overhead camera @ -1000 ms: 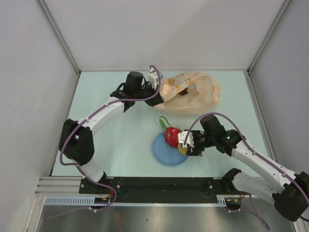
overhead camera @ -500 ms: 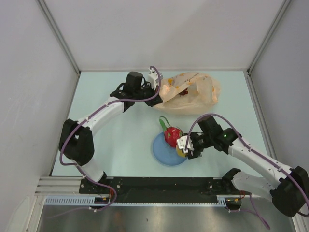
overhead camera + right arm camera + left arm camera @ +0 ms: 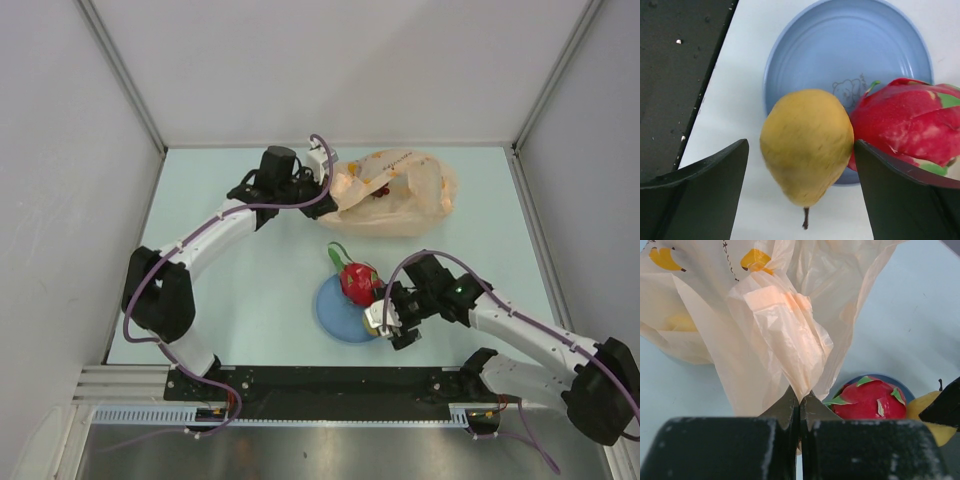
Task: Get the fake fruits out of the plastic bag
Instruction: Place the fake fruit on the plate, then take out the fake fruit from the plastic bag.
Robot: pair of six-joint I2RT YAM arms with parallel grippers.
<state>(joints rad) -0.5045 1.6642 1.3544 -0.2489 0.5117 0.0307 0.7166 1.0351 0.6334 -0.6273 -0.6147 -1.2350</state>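
Note:
The peach-orange plastic bag (image 3: 400,195) lies at the back of the table. My left gripper (image 3: 325,192) is shut on a gathered fold of its left edge, seen close in the left wrist view (image 3: 775,325). A pale yellow shape (image 3: 682,322) shows through the film; red fruit inside is visible from above. The red dragon fruit (image 3: 357,282) sits on the blue plate (image 3: 335,315). The yellow pear (image 3: 807,145) lies across the plate's near rim (image 3: 850,55), against the dragon fruit (image 3: 905,125). My right gripper (image 3: 388,325) is open around the pear, with a gap at the left finger.
The white enclosure walls stand close on the left, right and back. The black base rail runs along the near edge, close to my right gripper. The left arm reaches diagonally across the table's left half.
My right gripper has moved towards the near edge with the pear, and its jaws now stand apart from it. The left gripper and the bag have barely moved.

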